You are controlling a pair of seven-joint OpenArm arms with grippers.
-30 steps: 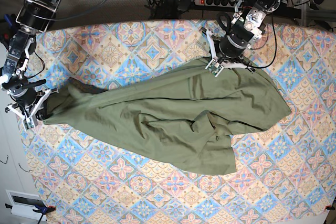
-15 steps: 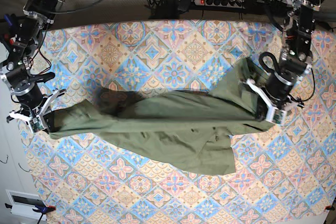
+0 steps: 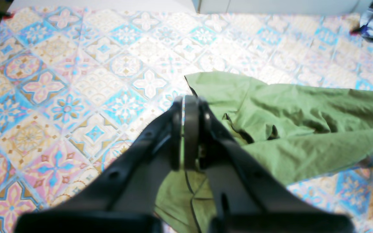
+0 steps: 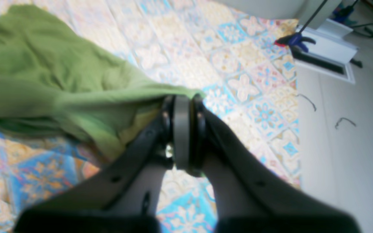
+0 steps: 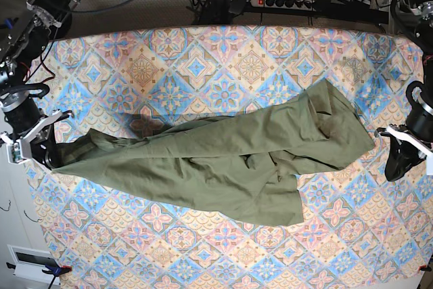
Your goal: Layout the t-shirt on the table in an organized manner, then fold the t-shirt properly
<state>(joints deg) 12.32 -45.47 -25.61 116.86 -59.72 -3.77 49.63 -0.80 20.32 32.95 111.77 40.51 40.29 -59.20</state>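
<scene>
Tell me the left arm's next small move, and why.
Probably open the left gripper and move it to the t-shirt's nearest edge. Its jaws are shut and, in the base view, it seems to sit just off the cloth, while the right gripper pinches the far end. The shirt lies bunched on the table.

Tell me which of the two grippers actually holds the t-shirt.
The right gripper: its shut fingers pinch the t-shirt by one end. The left gripper is shut too, but stands clear of the cloth.
</scene>
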